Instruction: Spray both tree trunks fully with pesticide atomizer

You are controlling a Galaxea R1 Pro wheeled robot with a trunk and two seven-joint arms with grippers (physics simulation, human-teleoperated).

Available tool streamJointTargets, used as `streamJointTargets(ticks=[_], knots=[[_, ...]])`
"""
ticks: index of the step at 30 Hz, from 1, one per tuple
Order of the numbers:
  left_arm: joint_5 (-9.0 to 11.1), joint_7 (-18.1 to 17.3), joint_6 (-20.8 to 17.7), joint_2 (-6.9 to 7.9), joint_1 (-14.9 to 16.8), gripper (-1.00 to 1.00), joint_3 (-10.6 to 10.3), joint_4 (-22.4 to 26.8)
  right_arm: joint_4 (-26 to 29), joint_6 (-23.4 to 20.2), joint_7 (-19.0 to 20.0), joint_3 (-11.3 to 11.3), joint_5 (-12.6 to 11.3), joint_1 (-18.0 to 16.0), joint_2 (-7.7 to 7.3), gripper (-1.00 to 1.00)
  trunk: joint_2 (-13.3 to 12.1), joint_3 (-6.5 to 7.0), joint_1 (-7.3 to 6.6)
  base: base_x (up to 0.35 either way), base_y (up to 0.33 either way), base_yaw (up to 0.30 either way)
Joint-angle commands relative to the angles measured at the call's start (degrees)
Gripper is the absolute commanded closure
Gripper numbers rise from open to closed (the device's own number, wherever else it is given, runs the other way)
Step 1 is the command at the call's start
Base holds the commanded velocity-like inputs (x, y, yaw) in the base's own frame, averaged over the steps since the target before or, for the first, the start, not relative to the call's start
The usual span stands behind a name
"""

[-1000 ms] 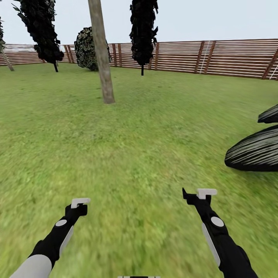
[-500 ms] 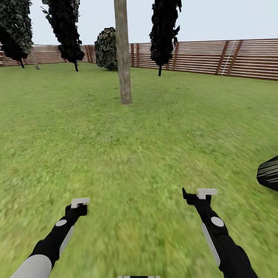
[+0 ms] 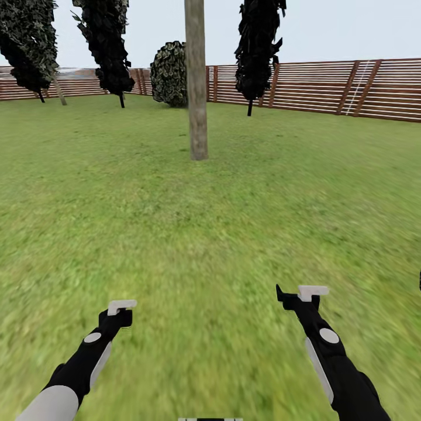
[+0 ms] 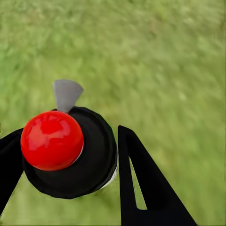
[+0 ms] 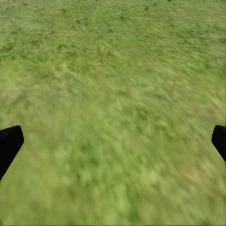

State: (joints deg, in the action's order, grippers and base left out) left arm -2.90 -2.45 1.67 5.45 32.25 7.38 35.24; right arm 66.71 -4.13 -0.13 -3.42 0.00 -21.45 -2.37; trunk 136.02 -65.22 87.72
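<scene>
At the near left, the left gripper (image 4: 70,155) was clamped on the pesticide atomizer (image 4: 66,150) above the grass (image 3: 210,234). Far ahead, centre, one tree trunk (image 3: 197,88) stood before the fence (image 3: 327,85). At the near right, the right gripper (image 5: 113,141) held its fingers wide apart.

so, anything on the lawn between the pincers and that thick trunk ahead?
Nothing visible. In the head view, open grass runs from the left pincer and right pincer to the tree trunk. The dark cone trees and fence stand behind it.
</scene>
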Motion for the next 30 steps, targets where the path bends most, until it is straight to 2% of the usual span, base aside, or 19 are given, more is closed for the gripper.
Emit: streamJointTargets(ticks=[1,30], knots=[[0.0,0.0,0.0,0.00,0.0,1.00,0.0,0.0,0.0,0.0,0.0,0.0,0.0,0.0,0.00,-1.00,0.0,0.00,0.00,0.304,0.167,0.000],[0.0,0.0,0.0,0.00,0.0,1.00,0.0,0.0,0.0,0.0,0.0,0.0,-0.1,0.0,-0.06,-1.00,0.0,0.00,0.00,0.304,0.166,0.000]])
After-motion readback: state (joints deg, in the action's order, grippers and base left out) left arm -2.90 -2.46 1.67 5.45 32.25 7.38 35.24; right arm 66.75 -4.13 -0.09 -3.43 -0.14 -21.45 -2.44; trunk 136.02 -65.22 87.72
